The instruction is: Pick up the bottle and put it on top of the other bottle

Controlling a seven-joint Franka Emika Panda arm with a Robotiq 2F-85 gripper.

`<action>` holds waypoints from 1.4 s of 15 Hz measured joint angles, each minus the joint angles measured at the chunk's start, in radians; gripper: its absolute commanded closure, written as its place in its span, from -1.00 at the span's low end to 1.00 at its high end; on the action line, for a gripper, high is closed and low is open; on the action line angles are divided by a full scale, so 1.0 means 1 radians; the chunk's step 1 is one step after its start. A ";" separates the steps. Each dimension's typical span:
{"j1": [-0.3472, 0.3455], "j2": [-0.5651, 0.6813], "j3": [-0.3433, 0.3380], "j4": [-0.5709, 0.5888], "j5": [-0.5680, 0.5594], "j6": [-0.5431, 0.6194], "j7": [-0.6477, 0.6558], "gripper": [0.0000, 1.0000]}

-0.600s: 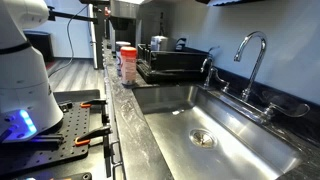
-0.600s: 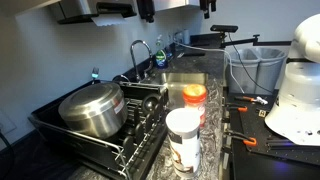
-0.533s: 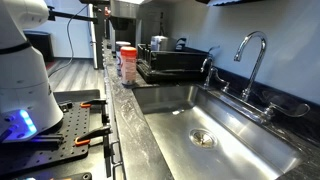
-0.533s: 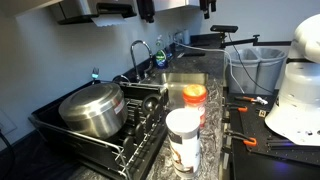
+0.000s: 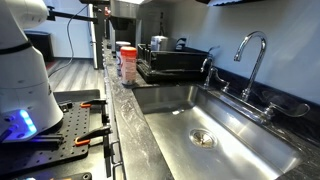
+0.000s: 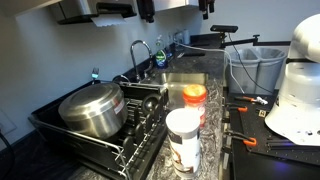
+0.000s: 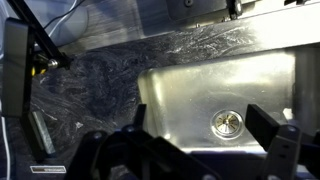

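The bottle (image 6: 194,99), pale with a red cap and reddish label, stands on the dark counter beside the sink; it also shows in an exterior view (image 5: 127,60). The other bottle (image 6: 183,140), greyish with a pale cap, stands just in front of it, nearest the camera. In the wrist view my gripper (image 7: 205,125) is open and empty, high over the steel sink (image 7: 190,85), with the drain (image 7: 228,123) between its dark fingers (image 7: 268,126). Neither bottle shows in the wrist view.
A dish rack (image 6: 120,135) holding a large steel pot (image 6: 92,108) sits beside the bottles. A tall faucet (image 5: 252,50) rises behind the sink (image 5: 215,125). The robot base (image 5: 22,85) stands on a black perforated board (image 5: 60,140) with cables and small tools.
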 measured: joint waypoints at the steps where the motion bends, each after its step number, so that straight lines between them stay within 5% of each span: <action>1: 0.018 0.000 0.000 -0.001 0.009 0.000 -0.013 -1.00; 11: 0.210 -0.061 0.020 -0.061 0.062 -0.001 -0.241 -1.00; 21: 0.226 -0.081 0.019 -0.080 0.062 -0.001 -0.278 -1.00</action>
